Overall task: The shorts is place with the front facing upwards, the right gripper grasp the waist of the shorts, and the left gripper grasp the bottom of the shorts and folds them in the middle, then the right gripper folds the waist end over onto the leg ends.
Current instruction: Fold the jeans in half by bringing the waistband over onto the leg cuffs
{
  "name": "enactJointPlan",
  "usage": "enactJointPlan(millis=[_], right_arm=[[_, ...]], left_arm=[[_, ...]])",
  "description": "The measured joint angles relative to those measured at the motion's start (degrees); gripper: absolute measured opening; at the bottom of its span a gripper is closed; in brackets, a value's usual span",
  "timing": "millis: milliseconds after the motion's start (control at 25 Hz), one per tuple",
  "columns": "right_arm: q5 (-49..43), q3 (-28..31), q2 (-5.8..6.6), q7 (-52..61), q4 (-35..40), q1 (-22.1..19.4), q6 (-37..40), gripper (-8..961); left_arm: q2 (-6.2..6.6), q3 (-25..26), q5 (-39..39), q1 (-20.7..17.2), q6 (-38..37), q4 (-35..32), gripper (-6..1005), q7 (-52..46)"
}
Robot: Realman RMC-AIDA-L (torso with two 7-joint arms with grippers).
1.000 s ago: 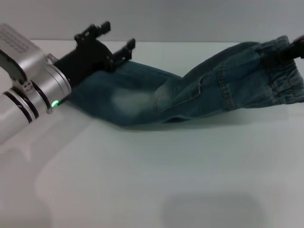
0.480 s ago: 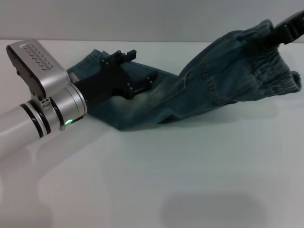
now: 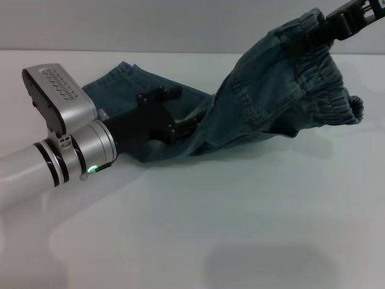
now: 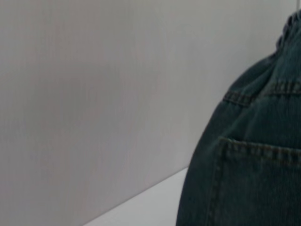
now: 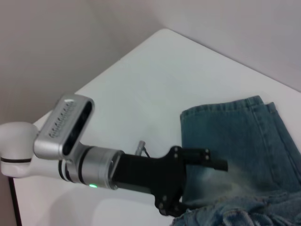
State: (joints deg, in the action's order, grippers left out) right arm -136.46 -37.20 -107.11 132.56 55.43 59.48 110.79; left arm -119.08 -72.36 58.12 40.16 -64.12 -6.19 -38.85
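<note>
The blue denim shorts (image 3: 271,96) lie with their leg ends (image 3: 129,78) flat on the white table at the back left. The waist (image 3: 313,42) is lifted off the table at the upper right, where my right gripper (image 3: 328,27) is shut on the waistband. My left gripper (image 3: 183,107) hovers over the middle of the shorts, its fingers spread and gripping nothing. The right wrist view shows the left gripper (image 5: 195,186) held above the flat leg part (image 5: 235,127). In the left wrist view, the raised denim with a pocket seam (image 4: 249,165) fills one side.
The white table (image 3: 240,211) stretches out in front of the shorts. A grey wall (image 3: 180,24) stands behind its far edge. My silver left arm (image 3: 54,138) reaches in from the left, low over the table.
My right gripper has carried the waist upward and leftward, so the shorts now arch over their middle. My left gripper has moved from the leg ends toward the centre of the shorts.
</note>
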Motion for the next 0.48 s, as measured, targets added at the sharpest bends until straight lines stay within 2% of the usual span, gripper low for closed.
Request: enactJointPlan(millis=[320, 480], right_arm=[[0.9, 0.0, 0.32, 0.1, -0.8, 0.8, 0.8, 51], [3.0, 0.2, 1.16, 0.2, -3.0, 1.2, 1.5, 51]], left_arm=[[0.0, -2.4, 0.0, -0.1, -0.2, 0.2, 734, -1.3], [0.0, -3.8, -0.1, -0.2, -1.2, -0.3, 730, -2.5]])
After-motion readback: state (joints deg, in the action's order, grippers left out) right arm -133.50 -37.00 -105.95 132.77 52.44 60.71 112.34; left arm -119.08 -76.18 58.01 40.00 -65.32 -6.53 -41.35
